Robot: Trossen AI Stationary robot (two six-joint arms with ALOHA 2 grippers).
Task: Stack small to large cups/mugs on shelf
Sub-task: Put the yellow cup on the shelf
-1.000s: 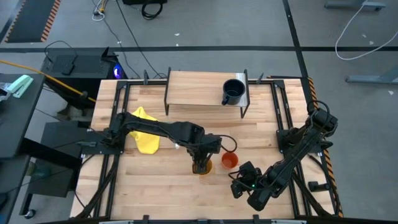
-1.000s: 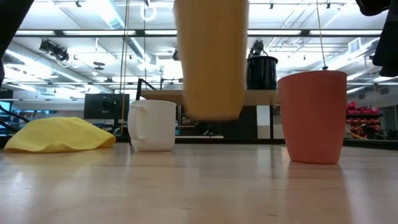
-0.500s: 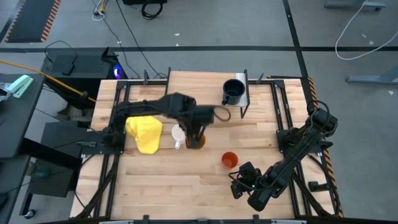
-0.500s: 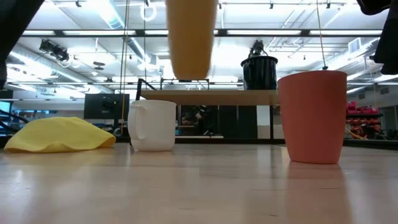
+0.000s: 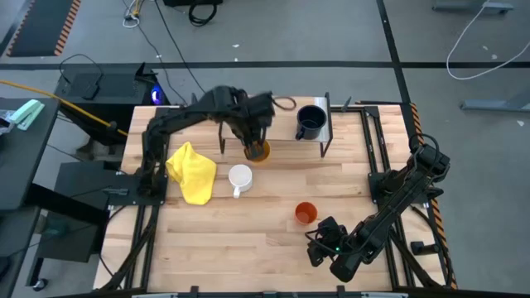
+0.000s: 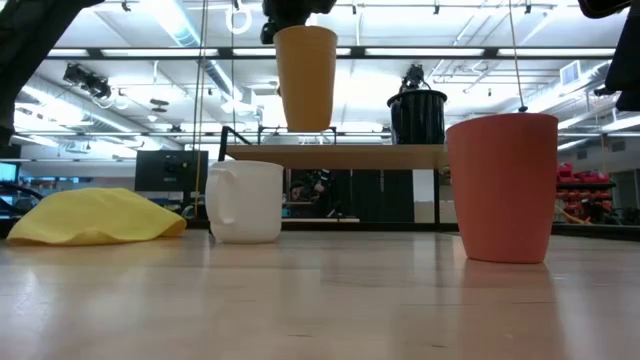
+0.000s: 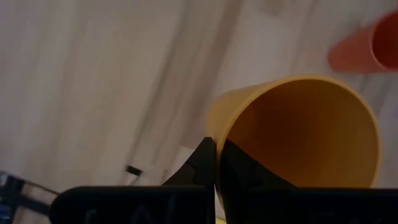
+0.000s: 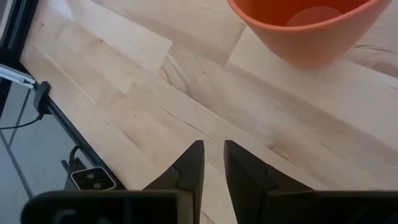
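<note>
The left gripper [image 5: 256, 142] pinches the rim of the upright yellow-orange cup [image 6: 306, 78], hanging it over the shelf's [image 5: 273, 108] front edge; the navy mug [image 5: 310, 122] stands beside it

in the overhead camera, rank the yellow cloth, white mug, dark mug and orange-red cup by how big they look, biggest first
1. Yellow cloth, clearly largest.
2. Dark mug on the shelf.
3. White mug, close to the dark mug; unsure.
4. Orange-red cup, smallest.
</note>
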